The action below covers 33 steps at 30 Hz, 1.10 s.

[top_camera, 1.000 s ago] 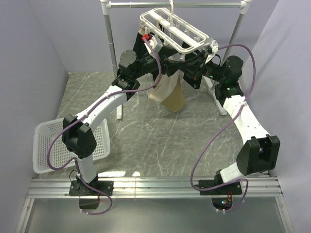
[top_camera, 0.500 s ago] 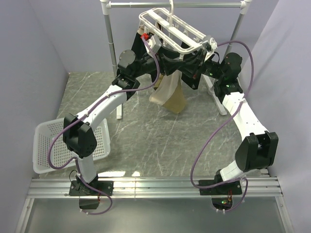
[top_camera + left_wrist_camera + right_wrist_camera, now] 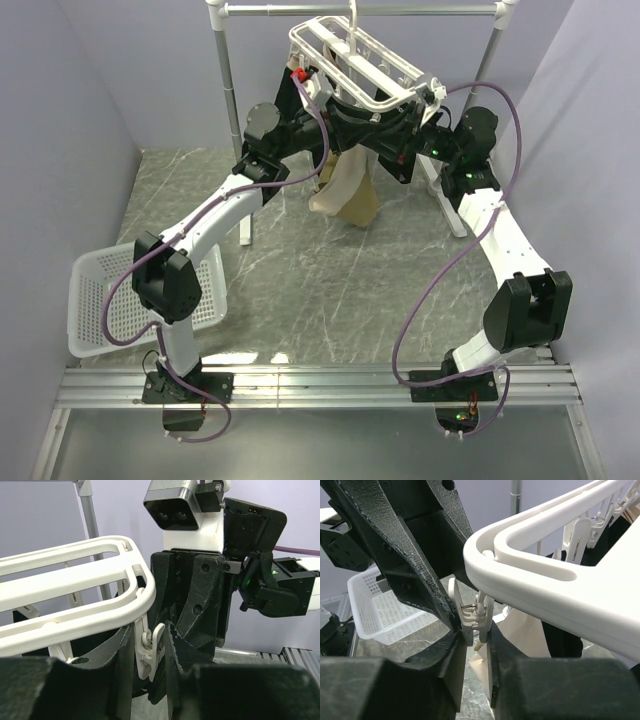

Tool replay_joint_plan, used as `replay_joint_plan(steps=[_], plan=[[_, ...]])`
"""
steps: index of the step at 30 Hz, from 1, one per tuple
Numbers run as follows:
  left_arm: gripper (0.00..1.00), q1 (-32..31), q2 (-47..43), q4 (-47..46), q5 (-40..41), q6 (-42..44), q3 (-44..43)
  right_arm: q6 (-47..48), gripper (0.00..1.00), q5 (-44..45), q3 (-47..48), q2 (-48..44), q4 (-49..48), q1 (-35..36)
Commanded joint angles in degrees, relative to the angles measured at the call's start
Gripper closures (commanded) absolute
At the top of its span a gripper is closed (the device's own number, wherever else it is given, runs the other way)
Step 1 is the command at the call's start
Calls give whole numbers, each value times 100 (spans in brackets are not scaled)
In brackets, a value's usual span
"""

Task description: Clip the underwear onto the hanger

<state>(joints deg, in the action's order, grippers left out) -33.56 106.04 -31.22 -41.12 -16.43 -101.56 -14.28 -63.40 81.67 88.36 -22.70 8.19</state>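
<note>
Both arms are up at the hanger (image 3: 75, 617), facing each other across one dangling clip (image 3: 150, 652) at its front rim. The clip hangs upright, long axis vertical. My right tool (image 3: 477, 645) is starting to open around it from below. My left tool (image 3: 150, 666) flanks the same clip, and is pressing it.

The underwear (image 3: 347, 195) hangs directly beneath that meeting point, well above the desk (image 3: 300, 270). Its top edge is hidden behind the tools, so I can't say what holds it. I judge the fabric has to come straight up into the clip's mouth.

Since a second ago the left tool has narrowed, the right arm has leaned in, and the underwear hangs a little higher.
</note>
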Motion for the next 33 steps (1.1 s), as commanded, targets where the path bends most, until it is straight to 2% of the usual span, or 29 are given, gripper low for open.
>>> replay_joint_plan(steps=[1, 3, 4, 7, 10, 20, 29, 32, 33], plan=[[99, -45, 39, -86, -63, -159, -338, -110, 72, -33, 306, -11, 28, -98], [100, -36, 31, -129, 147, -203, -312, -57, 62, 116, 288, -55, 116, -107], [100, -36, 5, -164, 236, -221, -268, 4, 52, 221, 280, -125, 264, -124], [99, -80, -48, -191, 613, -186, -180, 163, 45, 739, 61, -397, 231, -124], [100, -177, -144, -191, 1043, -186, -58, 128, 44, 1135, -220, -652, 47, -107], [100, -713, -408, 2, 2730, 78, 303, 1373, 43, 2120, -643, -1092, 459, 341], [100, -827, -426, 265, 3128, 8, 242, 2219, 47, 3219, -687, -1198, 583, 640], [100, -880, -435, 362, 3198, 104, 233, 2298, 60, 3264, -696, -1216, 521, 641], [100, -889, -426, 415, 3181, 96, 233, 2316, 68, 3263, -687, -1216, 521, 640]])
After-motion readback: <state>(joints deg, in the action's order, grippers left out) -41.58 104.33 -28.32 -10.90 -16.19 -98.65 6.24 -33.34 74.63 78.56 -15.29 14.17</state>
